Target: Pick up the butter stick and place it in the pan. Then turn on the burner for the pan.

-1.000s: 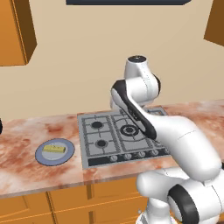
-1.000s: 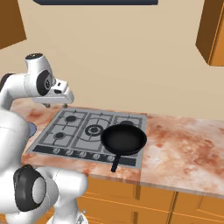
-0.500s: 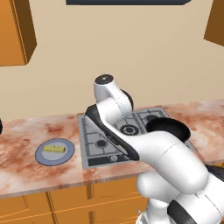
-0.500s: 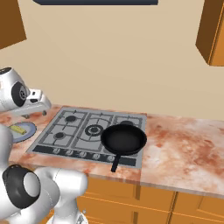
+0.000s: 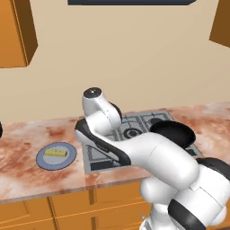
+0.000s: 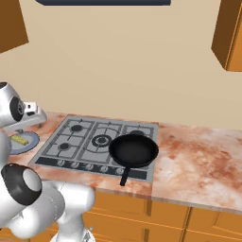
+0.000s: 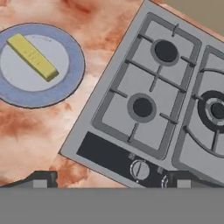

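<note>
From the hand's own camera we see the butter stick [image 7: 33,56] lying slantwise on a blue-grey plate [image 7: 74,83] on the countertop [image 7: 26,131] just beside the stove [image 7: 144,105], while the right base view gives us the pan [image 6: 133,150] on the stove's front right burner, well apart from the butter. Since a second ago the arm has swung left, from above the stove toward the plate. The hand [image 7: 111,179] hangs above the stove's left edge, its fingers [image 7: 39,178] spread wide, holding and touching nothing.
</note>
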Motion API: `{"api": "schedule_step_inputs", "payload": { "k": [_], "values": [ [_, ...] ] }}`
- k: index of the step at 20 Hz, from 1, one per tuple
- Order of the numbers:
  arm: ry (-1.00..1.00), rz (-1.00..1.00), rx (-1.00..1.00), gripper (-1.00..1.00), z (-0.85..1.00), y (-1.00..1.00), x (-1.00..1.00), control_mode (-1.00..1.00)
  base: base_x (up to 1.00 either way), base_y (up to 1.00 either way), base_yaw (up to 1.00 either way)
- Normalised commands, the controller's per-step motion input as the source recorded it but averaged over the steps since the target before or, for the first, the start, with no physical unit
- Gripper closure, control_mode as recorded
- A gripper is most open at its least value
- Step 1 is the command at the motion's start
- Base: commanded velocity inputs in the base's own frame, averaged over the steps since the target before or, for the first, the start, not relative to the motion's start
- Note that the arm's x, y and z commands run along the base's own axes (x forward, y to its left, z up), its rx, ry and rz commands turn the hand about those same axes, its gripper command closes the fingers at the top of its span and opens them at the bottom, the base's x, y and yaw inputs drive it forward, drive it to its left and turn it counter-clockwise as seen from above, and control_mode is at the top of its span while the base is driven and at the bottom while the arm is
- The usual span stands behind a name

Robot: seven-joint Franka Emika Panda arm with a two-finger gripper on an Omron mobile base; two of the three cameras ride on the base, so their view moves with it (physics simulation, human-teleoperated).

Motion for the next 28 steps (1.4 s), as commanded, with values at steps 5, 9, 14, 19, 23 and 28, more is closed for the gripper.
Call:
{"api": "schedule_step_inputs", "payload": {
  "k": [5,9,14,19,23,28],
  "values": [
    [0.02,0.0,0.0,-1.0,-0.32,0.64,0.34,-1.0,0.0,0.0,0.0],
    [0.03,0.0,0.0,-1.0,-0.33,0.64,0.35,-1.0,0.0,0.0,0.0],
    [0.05,0.01,0.0,-1.0,-0.36,0.46,0.3,-1.0,0.0,0.0,0.0],
    [0.07,0.03,-0.03,-1.0,-0.46,0.48,0.2,-1.0,0.0,0.0,0.0],
    [0.03,0.02,-0.06,-1.0,-0.47,0.48,0.12,-1.0,0.0,0.0,0.0],
    [0.05,0.0,-0.04,-1.0,-0.32,0.48,0.28,-1.0,0.0,0.0,0.0]
  ]
}}
